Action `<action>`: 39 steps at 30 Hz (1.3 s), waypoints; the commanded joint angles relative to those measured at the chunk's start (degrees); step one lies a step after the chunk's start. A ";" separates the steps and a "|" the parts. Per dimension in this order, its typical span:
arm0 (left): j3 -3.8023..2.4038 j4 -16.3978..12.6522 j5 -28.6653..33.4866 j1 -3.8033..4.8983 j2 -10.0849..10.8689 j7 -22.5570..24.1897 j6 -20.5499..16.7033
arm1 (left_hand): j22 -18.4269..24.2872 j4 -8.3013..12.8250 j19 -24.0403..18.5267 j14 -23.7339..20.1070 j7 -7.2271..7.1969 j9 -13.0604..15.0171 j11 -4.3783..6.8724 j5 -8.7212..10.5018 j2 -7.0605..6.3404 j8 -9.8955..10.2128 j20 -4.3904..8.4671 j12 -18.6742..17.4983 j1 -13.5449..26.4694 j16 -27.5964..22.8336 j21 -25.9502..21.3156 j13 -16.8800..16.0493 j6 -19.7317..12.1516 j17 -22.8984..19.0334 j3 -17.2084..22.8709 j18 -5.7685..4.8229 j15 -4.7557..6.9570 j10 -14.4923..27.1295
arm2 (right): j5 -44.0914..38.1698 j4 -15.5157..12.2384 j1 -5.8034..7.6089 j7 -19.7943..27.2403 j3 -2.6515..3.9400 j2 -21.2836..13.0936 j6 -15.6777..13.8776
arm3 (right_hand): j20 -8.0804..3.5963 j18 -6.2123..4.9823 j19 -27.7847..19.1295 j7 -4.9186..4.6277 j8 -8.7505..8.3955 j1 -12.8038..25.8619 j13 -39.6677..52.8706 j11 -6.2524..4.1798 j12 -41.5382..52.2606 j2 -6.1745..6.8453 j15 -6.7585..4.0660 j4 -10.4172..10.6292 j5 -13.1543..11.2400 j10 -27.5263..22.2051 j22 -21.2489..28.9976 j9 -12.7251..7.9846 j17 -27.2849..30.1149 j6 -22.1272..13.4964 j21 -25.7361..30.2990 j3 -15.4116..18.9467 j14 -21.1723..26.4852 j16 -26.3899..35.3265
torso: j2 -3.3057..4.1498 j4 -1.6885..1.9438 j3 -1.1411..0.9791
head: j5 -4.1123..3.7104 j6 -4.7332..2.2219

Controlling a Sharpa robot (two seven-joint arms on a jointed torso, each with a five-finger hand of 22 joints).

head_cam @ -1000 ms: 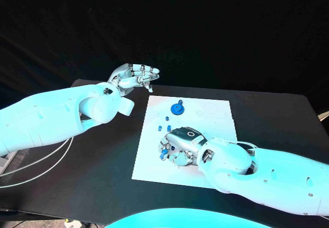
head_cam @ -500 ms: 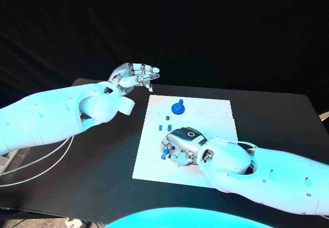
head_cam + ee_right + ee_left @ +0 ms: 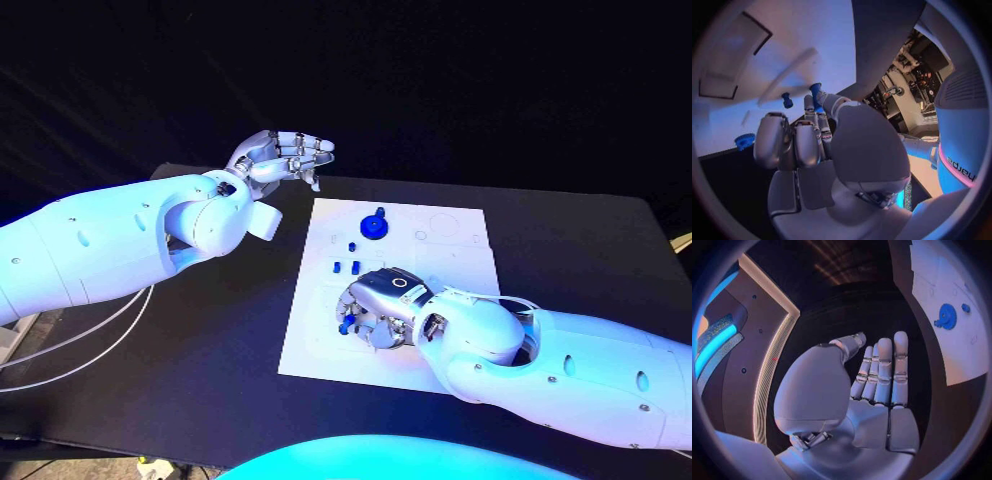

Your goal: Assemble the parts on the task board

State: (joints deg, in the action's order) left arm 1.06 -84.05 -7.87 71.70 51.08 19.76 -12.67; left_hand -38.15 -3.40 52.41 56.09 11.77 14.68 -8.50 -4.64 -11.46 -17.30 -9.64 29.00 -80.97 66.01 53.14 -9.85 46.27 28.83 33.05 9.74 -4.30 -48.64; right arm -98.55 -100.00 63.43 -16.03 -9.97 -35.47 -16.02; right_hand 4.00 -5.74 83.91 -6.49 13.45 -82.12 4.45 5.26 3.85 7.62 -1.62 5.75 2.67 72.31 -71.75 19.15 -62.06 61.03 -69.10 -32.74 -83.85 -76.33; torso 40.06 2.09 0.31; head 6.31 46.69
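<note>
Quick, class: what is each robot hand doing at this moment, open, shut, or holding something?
Left hand: holds nothing, raised off the task board, fingers nearly straight and close together.
Right hand: pinches a small blue part over the board.

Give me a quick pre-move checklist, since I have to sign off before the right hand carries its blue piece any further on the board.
1. Right hand has a part: ok. In the right wrist view a small blue peg sits at its fingertips.
2. Firmness of that hold: cannot tell; the fingers hide most of the peg.
3. Right hand is over the task board: ok.
4. Left hand is out of the way: ok. It is raised off the board's far left corner, fingers nearly straight, holding nothing.
5. Other parts undisturbed: ok. The blue disc and three loose small pegs lie on the board beyond the right hand.
6. Target hole: cannot tell.
</note>
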 commanded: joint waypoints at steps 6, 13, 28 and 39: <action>-0.04 -0.13 0.31 0.03 0.00 0.33 0.44 | 0.06 -0.09 0.34 -0.20 0.87 -0.08 -0.31 0.00 0.29 0.24 0.11 -0.24 -0.11 -0.33 -0.34 0.06 -0.41 -0.08 -0.34 0.86 -0.05 0.16 | 0.47 0.46 -0.13 0.65 -0.21 0.83 0.73 | -0.21 1.09 -0.10 -0.44 0.04 3.46 -0.04 -2.17 -0.20 0.98 -0.04 0.63 0.12 2.38 0.29 3.94 0.51 -0.76 0.34 0.38 -1.01 0.06 | -0.01 0.06 0.04 | -0.03 -0.04; -0.04 -0.14 0.31 0.04 0.00 0.22 0.57 | 0.06 -0.09 0.34 -0.20 0.87 -0.08 -0.31 0.00 0.29 0.24 0.11 -0.24 -0.11 -0.33 -0.34 0.06 -0.41 -0.08 -0.34 0.86 -0.05 0.16 | 1.26 0.83 -0.13 0.38 -0.34 1.13 0.86 | 0.36 1.10 -0.24 -1.40 -2.12 8.07 -0.09 -1.32 -0.30 4.72 0.64 2.46 0.12 0.30 0.24 2.90 -0.09 -4.13 0.50 3.03 -1.07 -0.32 | -0.03 0.03 0.01 | 0.01 0.18; -0.04 -0.16 0.34 0.04 0.16 -0.61 1.28 | 0.07 -0.34 0.61 -0.16 0.91 -0.11 -0.35 0.04 0.33 0.23 0.05 -0.25 0.15 -0.31 -0.26 0.11 -0.47 -0.07 -0.52 0.86 -0.10 0.22 | 1.17 0.17 -0.11 0.09 -0.39 -0.56 -1.48 | 1.24 0.58 -1.17 -2.19 -4.81 8.69 -0.21 -0.46 -0.15 7.07 1.35 2.49 0.11 -6.29 1.97 1.46 0.78 -8.19 2.98 7.20 -0.62 0.04 | -0.04 -0.04 -0.03 | 0.14 0.13; -0.03 -0.11 0.35 0.03 0.28 -0.77 1.38 | 0.06 -0.36 0.66 -0.17 0.92 -0.12 -0.35 0.04 0.32 0.24 0.05 -0.25 0.18 -0.31 -0.24 0.12 -0.48 -0.07 -0.54 0.86 -0.11 0.24 | 2.31 -3.92 0.79 1.84 -0.27 -4.40 -6.40 | 1.28 0.30 -1.29 -2.06 -5.51 4.66 0.45 -0.45 1.31 4.12 1.46 4.89 0.17 -9.62 3.01 0.70 2.00 -9.17 4.66 20.30 -0.44 0.75 | -0.08 -0.06 0.03 | -0.21 -0.28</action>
State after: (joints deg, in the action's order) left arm 1.06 -84.07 -7.83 71.70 51.39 18.92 -12.32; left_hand -38.16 -3.72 52.83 56.09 11.76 14.62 -8.50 -4.64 -11.46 -17.30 -9.64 29.00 -80.97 66.01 53.14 -9.79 46.27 28.83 32.73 9.74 -4.30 -48.64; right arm -96.97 -103.24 63.99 -15.82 -10.31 -39.42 -19.04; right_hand 5.14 -5.74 82.77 -8.65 8.15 -76.86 4.82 4.81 4.99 11.55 -0.61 10.50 2.99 63.23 -68.67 19.89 -60.07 52.13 -64.67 -12.93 -84.02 -75.78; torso 40.00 2.04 0.31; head 6.21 46.52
